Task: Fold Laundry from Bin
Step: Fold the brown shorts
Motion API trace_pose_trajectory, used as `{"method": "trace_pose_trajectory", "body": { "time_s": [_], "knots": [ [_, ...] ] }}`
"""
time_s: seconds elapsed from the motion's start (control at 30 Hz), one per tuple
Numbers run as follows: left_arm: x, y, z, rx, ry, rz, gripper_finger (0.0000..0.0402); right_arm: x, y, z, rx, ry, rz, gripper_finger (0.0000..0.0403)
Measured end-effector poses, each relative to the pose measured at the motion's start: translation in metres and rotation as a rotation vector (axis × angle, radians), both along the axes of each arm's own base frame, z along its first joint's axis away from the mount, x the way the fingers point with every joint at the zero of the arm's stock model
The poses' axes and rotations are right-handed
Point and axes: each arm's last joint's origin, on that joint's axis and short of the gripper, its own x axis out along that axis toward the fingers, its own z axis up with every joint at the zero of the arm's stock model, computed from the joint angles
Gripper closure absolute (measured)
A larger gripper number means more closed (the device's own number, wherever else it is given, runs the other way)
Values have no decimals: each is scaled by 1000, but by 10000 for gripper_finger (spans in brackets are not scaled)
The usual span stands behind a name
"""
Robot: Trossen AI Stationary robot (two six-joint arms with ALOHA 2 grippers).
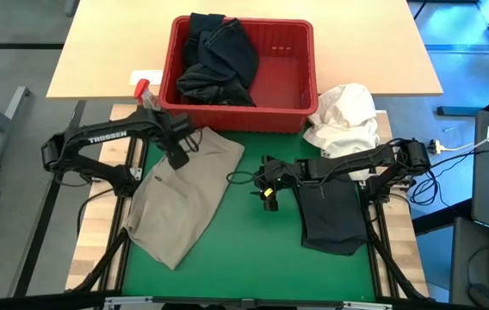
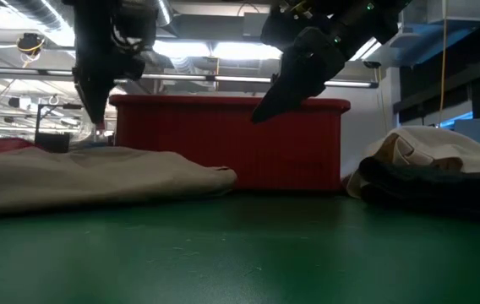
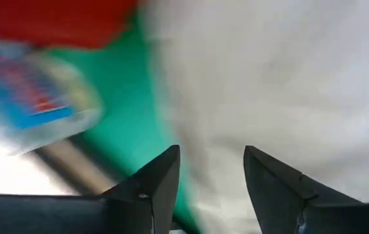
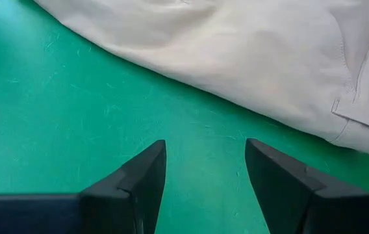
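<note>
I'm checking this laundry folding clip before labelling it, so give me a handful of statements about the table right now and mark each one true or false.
1. The khaki garment lies spread on the green mat. True.
2. The red bin is empty. False: dark garments are still piled in its left part.
3. The right tool hovers open over bare mat, holding nothing. True.
4. A folded dark garment lies on the mat's right side. True.
5. The white cloth bundle sits inside the bin. False: it sits outside, at the bin's right front corner.
6. The left tool grips the khaki garment. False: its jaws stand apart over the fabric, pinching none.
</note>
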Motion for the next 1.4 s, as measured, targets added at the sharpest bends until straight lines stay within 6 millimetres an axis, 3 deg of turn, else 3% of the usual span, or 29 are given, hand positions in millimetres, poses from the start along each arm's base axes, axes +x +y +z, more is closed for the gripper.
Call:
{"method": "trace_pose_trajectory", "body": {
  "time_s": [0.1, 0.2, 0.37, 0.53, 0.77, 1.03, 1.13, 1.23, 1.4],
  "knots": [
    [7, -14, -11, -109, -115, -99, 233, 4, 0, 1, 25, -42, 9, 194],
    [11, -29, -38, -191, -145, -140, 233, 13, -1, -3, 71, -107, 8, 194],
    [1, -49, -89, -220, -96, -116, 233, 30, -2, -24, 155, -167, 1, 194],
    [-8, -52, -120, -234, -105, -29, 233, 38, -1, -38, 168, -182, 11, 194],
    [24, -47, -126, -216, -388, 35, 233, 42, -5, -34, 95, -259, -101, 194],
    [79, -43, -146, -205, -699, 50, 233, 42, -6, -34, 85, -261, -118, 194],
    [98, -43, -143, -267, -730, -50, 233, 42, -6, -34, 82, -255, -116, 194],
    [109, -48, -120, -321, -767, -150, 233, 41, -5, -37, 85, -229, -116, 194],
    [95, -66, -71, -277, -723, -240, 233, 38, -1, -42, 128, -169, -74, 194]
  ]
}}
